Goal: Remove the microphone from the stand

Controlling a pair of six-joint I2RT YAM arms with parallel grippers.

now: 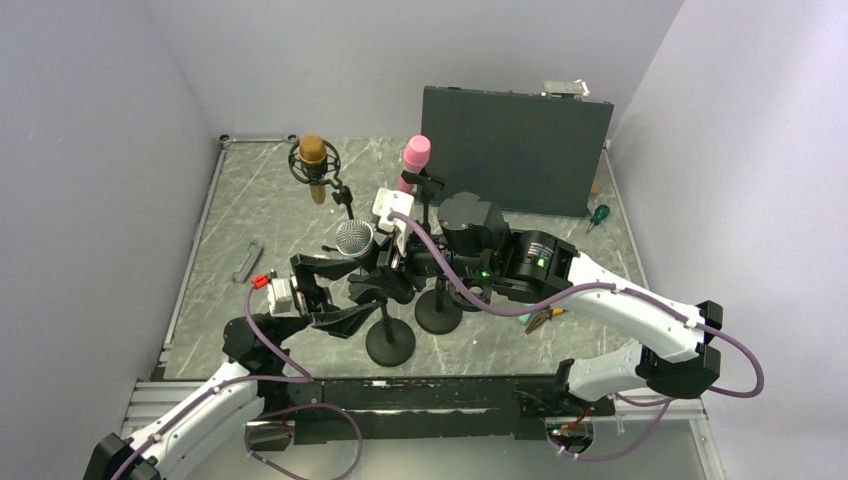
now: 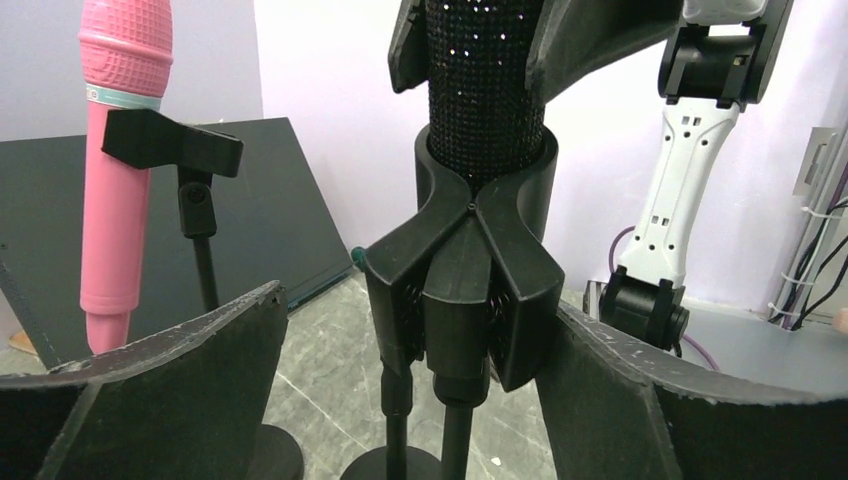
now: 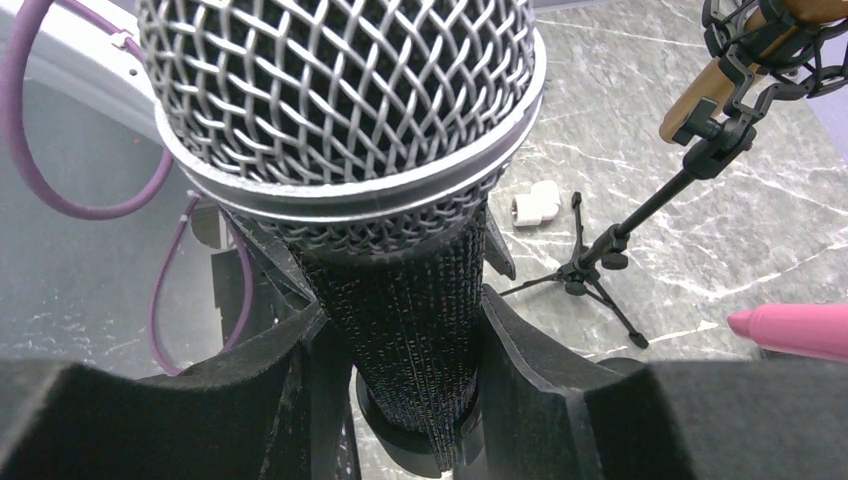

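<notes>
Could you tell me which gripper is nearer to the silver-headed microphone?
Right. The right gripper is clamped on the microphone just below its head; the left gripper stands open, facing the clip beneath.

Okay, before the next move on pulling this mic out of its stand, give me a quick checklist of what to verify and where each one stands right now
1. Grip: right end effector closed on the microphone handle: ok.
2. Release: microphone out of the clip: not ok, the handle sits in it.
3. Bracing: left end effector holding the stand: not ok, jaws open either side of the clip.
4. Path: nothing above the microphone in the top view: ok.
5. Neighbour: pink microphone apart from both end effectors: ok.
</notes>
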